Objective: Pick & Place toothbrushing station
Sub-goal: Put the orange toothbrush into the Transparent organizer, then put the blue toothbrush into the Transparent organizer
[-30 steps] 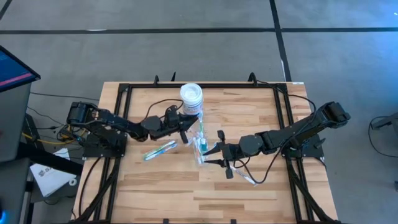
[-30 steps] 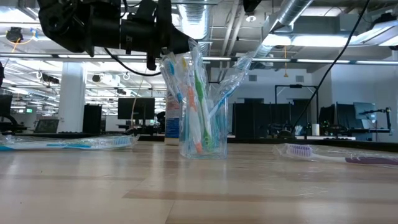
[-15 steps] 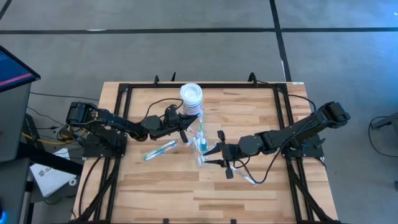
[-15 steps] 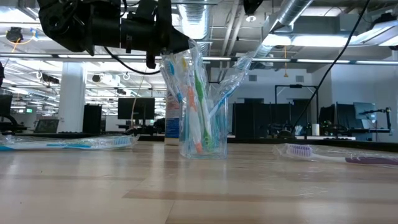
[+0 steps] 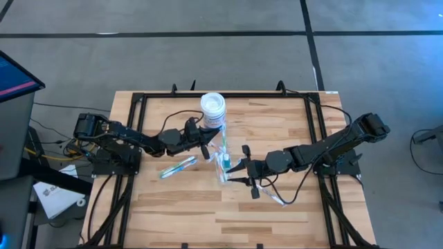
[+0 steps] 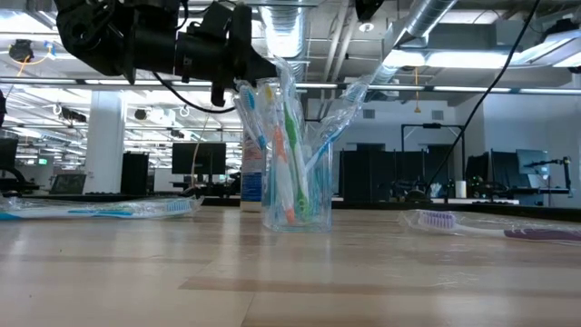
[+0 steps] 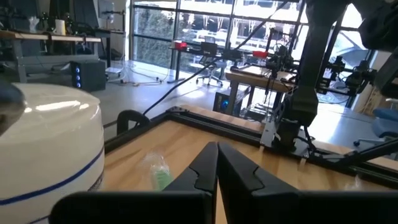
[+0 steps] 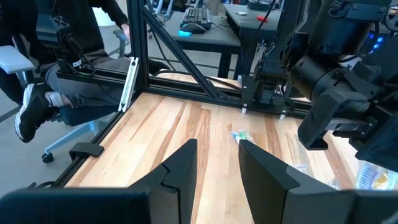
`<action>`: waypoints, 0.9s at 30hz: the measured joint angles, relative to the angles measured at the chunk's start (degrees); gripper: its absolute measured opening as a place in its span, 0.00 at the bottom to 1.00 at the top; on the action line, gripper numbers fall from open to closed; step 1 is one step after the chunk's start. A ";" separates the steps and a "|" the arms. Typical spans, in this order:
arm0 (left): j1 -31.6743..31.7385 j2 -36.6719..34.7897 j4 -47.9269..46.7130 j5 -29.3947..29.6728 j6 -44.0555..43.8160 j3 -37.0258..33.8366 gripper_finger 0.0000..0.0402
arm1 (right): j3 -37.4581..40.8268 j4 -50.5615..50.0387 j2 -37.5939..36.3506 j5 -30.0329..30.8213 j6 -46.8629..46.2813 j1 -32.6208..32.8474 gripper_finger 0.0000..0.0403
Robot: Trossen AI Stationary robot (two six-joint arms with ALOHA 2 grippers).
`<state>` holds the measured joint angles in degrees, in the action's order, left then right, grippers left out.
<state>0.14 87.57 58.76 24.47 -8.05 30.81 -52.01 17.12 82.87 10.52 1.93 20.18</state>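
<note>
Left gripper (image 5: 210,140) of mine is closed, fingers (image 7: 217,168) pressed together with nothing between them in the left wrist view. It hangs above the table (image 5: 173,207), just beside the white jar (image 5: 213,110) and close to the wrapped tops of the toothbrushes in the cup (image 6: 297,204). Low view: it sits up high by the plastic wrap sticking out of the cup; I can't tell if it touches the wrap.

Right gripper (image 5: 241,171) is partly open, fingers (image 8: 183,165) apart, gap empty in the right wrist view. It's well above the table, higher than the cup; it's not touching.

Cup stands upright near the table's middle, holding several wrapped toothbrushes (image 6: 289,150), green, blue and white, leaning against each other. One wrapped blue-green toothbrush (image 5: 177,167) lies flat on the table below my left arm, apart from the cup. Another wrapped toothbrush (image 6: 472,223), purple bristles, lies flat on the other side near my right arm. A person's legs (image 8: 59,93) on a chair show beyond the table.
</note>
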 joint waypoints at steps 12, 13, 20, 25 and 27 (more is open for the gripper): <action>-0.04 0.00 -0.62 -0.06 -1.34 0.00 0.01 | 0.01 0.02 0.00 0.00 0.00 0.00 0.27; -0.12 -0.05 -0.72 -0.07 -1.34 0.00 0.01 | 0.01 0.02 0.00 -0.01 0.00 0.00 0.27; -1.17 -8.30 -6.72 -3.36 0.50 -0.04 0.01 | 0.00 -0.58 0.00 0.00 0.00 0.00 0.27; -1.40 -13.33 -15.96 -3.56 -1.43 -0.04 0.02 | 0.00 -0.79 0.00 0.00 -0.02 0.00 0.27; -1.52 -15.30 -19.84 -4.39 -3.09 -0.07 0.02 | 0.00 -0.82 0.00 0.00 -0.02 0.00 0.27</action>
<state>-1.37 72.27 38.91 20.07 -11.14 30.74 -52.01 16.30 82.87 10.52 1.91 20.18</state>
